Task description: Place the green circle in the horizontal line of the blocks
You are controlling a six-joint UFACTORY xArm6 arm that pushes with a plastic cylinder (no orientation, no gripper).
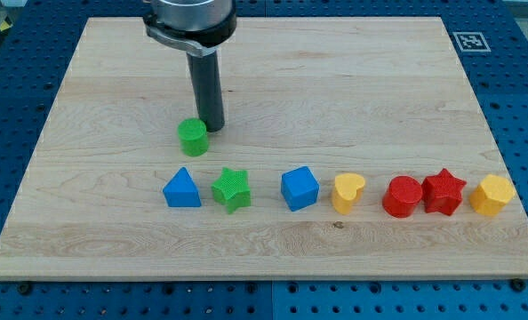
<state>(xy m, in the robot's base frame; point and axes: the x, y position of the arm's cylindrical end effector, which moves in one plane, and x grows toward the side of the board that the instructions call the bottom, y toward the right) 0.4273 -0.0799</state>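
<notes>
The green circle (193,137) sits on the wooden board, above the row of blocks. My tip (212,127) is just to its upper right, touching or nearly touching it. Below runs a horizontal line of blocks: a blue triangle (182,188), a green star (232,189), a blue cube (300,188), a yellow heart (348,192), a red circle (403,196), a red star (444,191) and a yellow hexagon (492,195). The green circle lies above the gap between the blue triangle and the green star.
The wooden board (335,80) rests on a blue perforated table. A fiducial marker (471,41) sits at the board's upper right corner. The arm's grey body (189,18) hangs over the board's top edge.
</notes>
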